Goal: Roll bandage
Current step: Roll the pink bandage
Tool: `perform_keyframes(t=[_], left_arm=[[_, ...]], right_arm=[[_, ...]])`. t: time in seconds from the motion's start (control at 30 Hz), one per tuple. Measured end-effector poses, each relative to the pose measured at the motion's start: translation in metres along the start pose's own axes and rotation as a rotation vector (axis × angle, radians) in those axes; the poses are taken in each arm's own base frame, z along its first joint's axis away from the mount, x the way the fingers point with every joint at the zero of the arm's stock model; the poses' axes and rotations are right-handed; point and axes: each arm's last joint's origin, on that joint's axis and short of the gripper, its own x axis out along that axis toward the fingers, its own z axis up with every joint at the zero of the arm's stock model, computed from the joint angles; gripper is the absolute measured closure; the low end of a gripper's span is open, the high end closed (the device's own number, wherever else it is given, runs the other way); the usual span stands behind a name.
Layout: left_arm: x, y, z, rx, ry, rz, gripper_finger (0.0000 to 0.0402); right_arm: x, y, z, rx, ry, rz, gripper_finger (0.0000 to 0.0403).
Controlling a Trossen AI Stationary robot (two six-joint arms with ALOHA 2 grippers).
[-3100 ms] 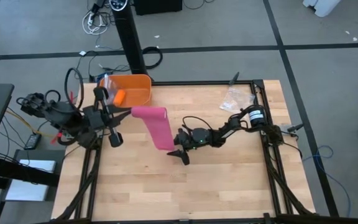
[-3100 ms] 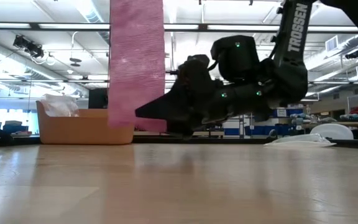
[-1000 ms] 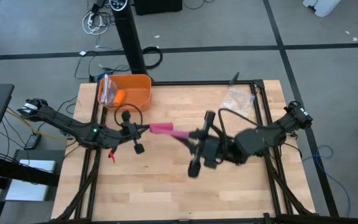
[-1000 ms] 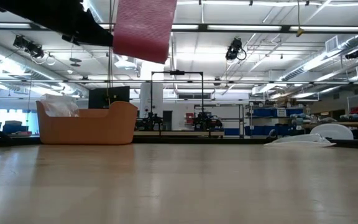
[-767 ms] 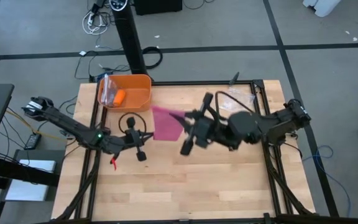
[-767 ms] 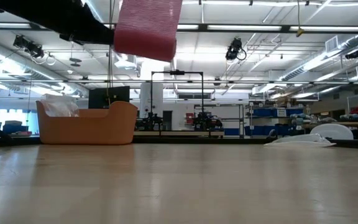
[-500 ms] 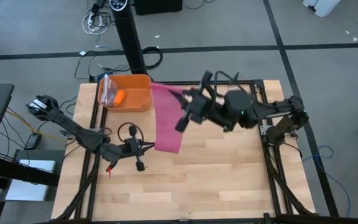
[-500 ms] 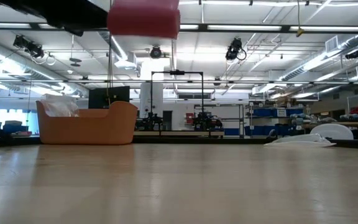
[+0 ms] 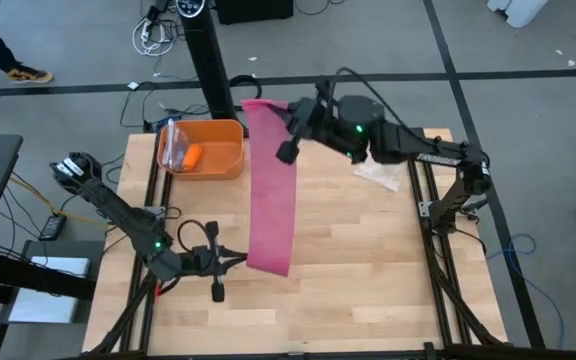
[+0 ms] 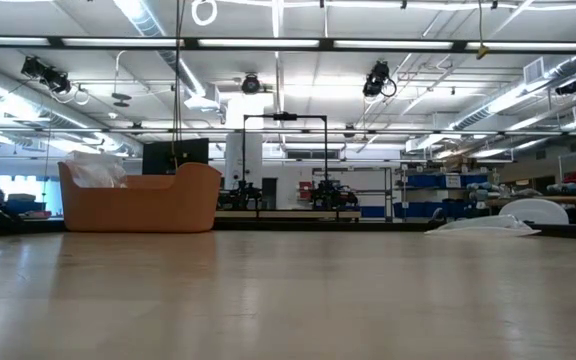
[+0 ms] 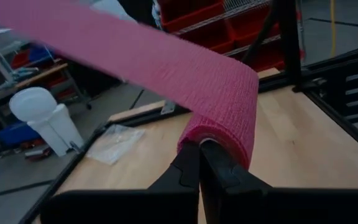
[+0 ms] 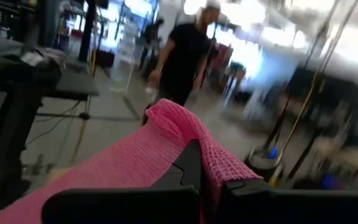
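Observation:
The pink bandage (image 9: 271, 190) is stretched as one long strip above the table, running from the far edge toward the near middle. None of it shows in the low view. My left gripper (image 9: 238, 258) is shut on its near end, where the strip curls into a loose roll (image 11: 222, 118). My right gripper (image 9: 286, 118) is shut on its far, bunched end (image 12: 176, 124), high over the table's far edge beside the orange basket (image 9: 203, 148). My left gripper pinches the bandage's curled near end (image 11: 211, 138) between its two fingers. The strip wraps over the fingertips and runs off toward the other arm. The fingers come about level from the table's left. The bandage is lifted clear. My right gripper pinches the bandage's far end (image 12: 194, 140) between its two fingers, several gathered layers bunched above the fingertips. The strip runs away from it toward the near side, clear of the table and drawn out nearly straight.
The orange basket (image 10: 138, 202) at the far left holds a small orange object (image 9: 192, 155) and crinkly plastic. A clear plastic bag (image 9: 380, 172) lies at the far right. A person (image 12: 188, 56) walks in the room beyond; feet (image 9: 18, 70) show past the table.
My right gripper has swung up and toward the table's far edge, and my left gripper toward the near edge. Between them the bandage, before a strip hanging down from my left gripper, has been drawn out into a long strip and has risen out of the low view.

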Motion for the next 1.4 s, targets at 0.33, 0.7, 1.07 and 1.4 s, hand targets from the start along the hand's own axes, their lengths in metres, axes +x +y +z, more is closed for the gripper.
perform_keyframes(t=[0.33, 0.7, 1.07, 1.4], left_arm=[[-0.004, -0.012, 0.008, -0.039, -0.01, -0.01, 0.0401], [-0.009, -0.015, 0.011, -0.122, -0.027, -0.013, 0.0401], [-0.012, -0.017, 0.012, -0.162, -0.034, -0.027, 0.0401], [-0.012, -0.018, 0.012, -0.162, -0.036, -0.053, 0.0401]], right_arm=[[0.023, -0.008, -0.061, 0.227, 0.321, 0.018, 0.0401], [0.031, 0.006, -0.12, 0.366, 0.52, 0.125, 0.0355], [0.025, 0.027, -0.161, 0.385, 0.675, 0.317, 0.0314], [0.018, 0.042, -0.153, 0.53, 0.701, 0.358, 0.0234]])
